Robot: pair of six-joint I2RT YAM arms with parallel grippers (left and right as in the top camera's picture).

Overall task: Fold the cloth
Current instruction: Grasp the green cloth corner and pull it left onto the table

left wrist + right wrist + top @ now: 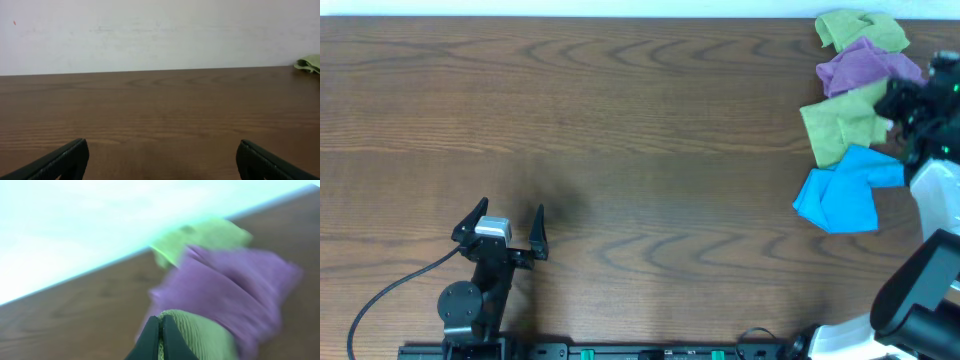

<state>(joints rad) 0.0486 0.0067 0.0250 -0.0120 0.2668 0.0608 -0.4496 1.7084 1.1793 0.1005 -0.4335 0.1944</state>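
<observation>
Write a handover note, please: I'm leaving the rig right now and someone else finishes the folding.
Left gripper: open, holding nothing, near left of the table.
Right gripper: shut on an edge of the cloth.
The cloth: crumpled in the pile at far right, against the purple cloth.
Done: the grasp only.
Left: pull it clear, spread it, fold it.

Table [620,120]: dark brown wood grain, smooth, faint sheen; cloth [200,337]: lime-green fabric, fine ribbed pile, matt; purple cloth [235,290]: soft matt fabric, detail blurred; 2nd green cloth [865,30] and blue cloth [845,190]: matt fabric, creased; left gripper [162,147] fingers [60,160]: black, matt, plastic-looking; wall [160,30]: white, matt.
</observation>
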